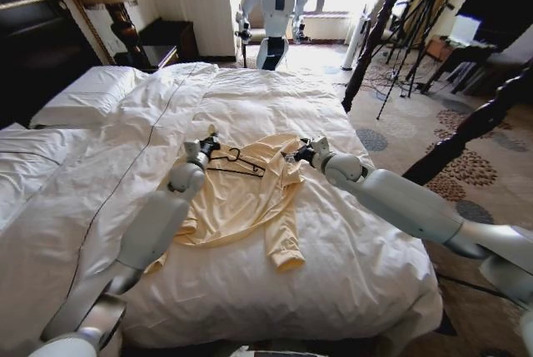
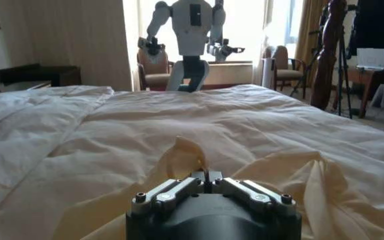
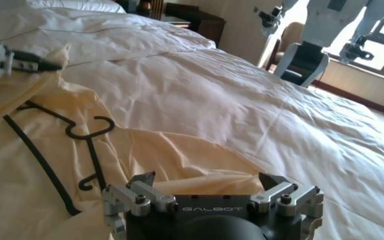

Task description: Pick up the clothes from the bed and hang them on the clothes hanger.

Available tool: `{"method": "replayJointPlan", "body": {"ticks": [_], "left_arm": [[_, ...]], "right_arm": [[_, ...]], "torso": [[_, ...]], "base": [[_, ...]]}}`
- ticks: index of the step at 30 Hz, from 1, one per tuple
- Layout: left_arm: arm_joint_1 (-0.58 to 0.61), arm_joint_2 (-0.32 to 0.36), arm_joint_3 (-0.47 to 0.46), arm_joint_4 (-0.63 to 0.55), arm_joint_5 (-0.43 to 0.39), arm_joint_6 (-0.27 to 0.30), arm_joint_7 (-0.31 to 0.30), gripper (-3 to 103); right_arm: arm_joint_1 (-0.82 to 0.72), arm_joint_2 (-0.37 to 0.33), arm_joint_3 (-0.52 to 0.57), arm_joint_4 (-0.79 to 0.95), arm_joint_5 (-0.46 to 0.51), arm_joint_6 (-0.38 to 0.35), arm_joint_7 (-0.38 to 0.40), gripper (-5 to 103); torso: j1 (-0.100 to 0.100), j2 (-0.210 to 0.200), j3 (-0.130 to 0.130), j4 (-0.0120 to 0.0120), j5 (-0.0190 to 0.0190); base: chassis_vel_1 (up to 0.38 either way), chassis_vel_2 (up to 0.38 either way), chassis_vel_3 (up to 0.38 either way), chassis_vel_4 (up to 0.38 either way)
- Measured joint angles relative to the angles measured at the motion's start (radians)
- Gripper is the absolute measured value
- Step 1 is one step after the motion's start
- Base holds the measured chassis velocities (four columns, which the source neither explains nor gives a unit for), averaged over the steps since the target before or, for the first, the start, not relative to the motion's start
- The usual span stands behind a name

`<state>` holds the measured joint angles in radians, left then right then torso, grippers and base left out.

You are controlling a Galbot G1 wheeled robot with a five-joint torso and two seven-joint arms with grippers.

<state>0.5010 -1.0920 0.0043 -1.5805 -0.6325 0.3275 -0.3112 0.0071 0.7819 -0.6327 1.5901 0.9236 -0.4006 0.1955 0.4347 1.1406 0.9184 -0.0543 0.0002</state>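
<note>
The pale yellow-cream clothes (image 1: 250, 195) lie spread in the middle of the bed (image 1: 350, 232), on its white duvet. A thin dark clothes hanger (image 1: 236, 161) rests on the upper part of the top, its hook curled (image 3: 88, 131). My left gripper (image 1: 209, 144) is at the top's far left edge, shut on a pinched peak of the fabric (image 2: 186, 150); its fingers (image 2: 199, 179) meet there. My right gripper (image 1: 300, 155) hovers open just above the top's far right edge (image 3: 199, 162), with nothing between its fingers (image 3: 142, 182).
Dark twisted bed posts (image 1: 375, 32) (image 1: 475, 128) stand along the bed's right side. Another robot (image 1: 277, 7) stands by the window beyond the bed. Tripods (image 1: 416, 24) fill the back right. Pillows (image 1: 87, 95), a headboard and a nightstand (image 1: 162, 45) are on the left.
</note>
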Motion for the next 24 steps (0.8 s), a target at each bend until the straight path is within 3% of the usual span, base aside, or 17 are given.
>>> {"method": "replayJointPlan", "body": {"ticks": [7,12,13,18,21,22,24], "left_arm": [[-0.011,-0.154,0.089,0.097,-0.005,0.014,-0.054,0],[-0.007,-0.207,0.105,0.166,0.003,0.059,-0.064,-1],[0.001,-0.208,0.099,0.180,0.013,0.062,-0.064,4],[0.024,-0.177,0.068,0.173,0.021,0.063,-0.070,15],[0.069,-0.103,0.010,0.108,0.026,0.056,-0.075,31],[0.069,-0.103,0.010,0.108,0.026,0.056,-0.075,31],[0.107,-0.020,-0.048,0.060,0.050,0.031,-0.072,42]], "right_arm": [[-0.119,-0.103,0.089,0.069,-0.010,0.000,-0.002,100],[-0.162,-0.155,0.140,0.109,-0.007,-0.004,-0.002,100],[-0.172,-0.171,0.160,0.122,0.003,-0.012,-0.002,100],[-0.202,-0.189,0.213,0.134,0.043,-0.037,0.005,100],[-0.226,-0.165,0.238,0.101,0.088,-0.041,0.045,100],[-0.226,-0.165,0.238,0.101,0.088,-0.041,0.045,100],[-0.231,-0.107,0.243,0.041,0.137,-0.041,0.095,100]], "torso": [[0.000,0.000,0.000,-0.0004,0.0003],[0.000,0.000,0.000,-0.0005,-0.0002],[0.000,0.000,0.000,-0.0004,-0.0009],[0.000,0.000,0.000,-0.0005,-0.0009],[0.000,0.000,0.000,-0.0005,-0.0007],[0.000,0.000,0.000,-0.0005,-0.0007],[0.000,0.000,0.000,-0.0001,-0.0008]], "base": [[0.000,0.000,0.000,0.000],[0.000,0.000,0.000,0.000],[0.000,0.000,0.000,0.000],[0.000,0.000,0.000,0.000],[0.000,0.000,0.000,0.000],[0.000,0.000,0.000,0.000],[0.000,0.000,0.000,0.000]]}}
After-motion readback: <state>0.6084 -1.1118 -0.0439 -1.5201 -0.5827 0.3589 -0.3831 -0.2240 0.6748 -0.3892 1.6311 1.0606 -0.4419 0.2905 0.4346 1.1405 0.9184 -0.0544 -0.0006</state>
